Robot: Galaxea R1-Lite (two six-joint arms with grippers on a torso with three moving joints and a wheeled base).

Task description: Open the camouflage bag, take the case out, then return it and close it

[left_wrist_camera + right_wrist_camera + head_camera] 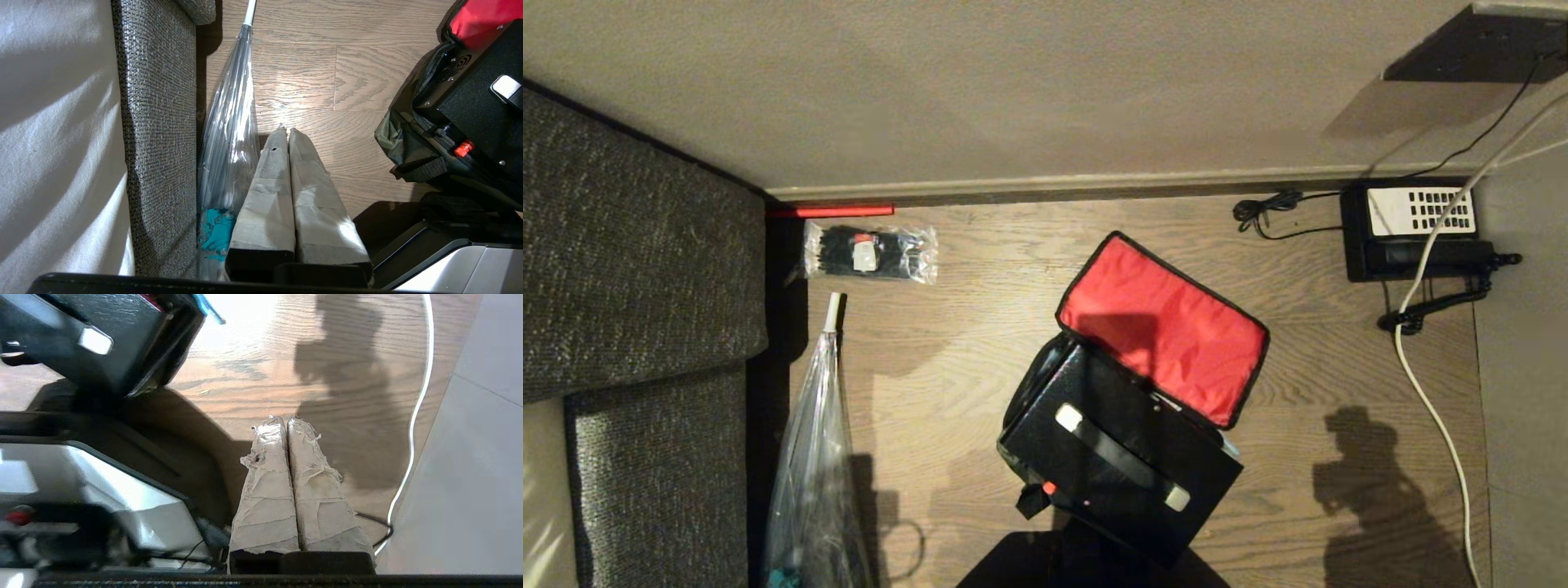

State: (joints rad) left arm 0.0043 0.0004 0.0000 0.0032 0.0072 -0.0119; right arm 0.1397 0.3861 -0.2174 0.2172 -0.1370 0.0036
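Head view: the case (1119, 457) is seen in the bag (1168, 327), lid open. Both tools, left (288, 132) and right (286, 421), are closed, empty, beside it.

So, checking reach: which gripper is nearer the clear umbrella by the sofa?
Left. The left gripper hangs right beside the umbrella; the right gripper is across the bag, near the white cable.

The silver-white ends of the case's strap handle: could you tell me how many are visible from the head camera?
2. One end is at the left; the other end is at the right. None appears hidden.
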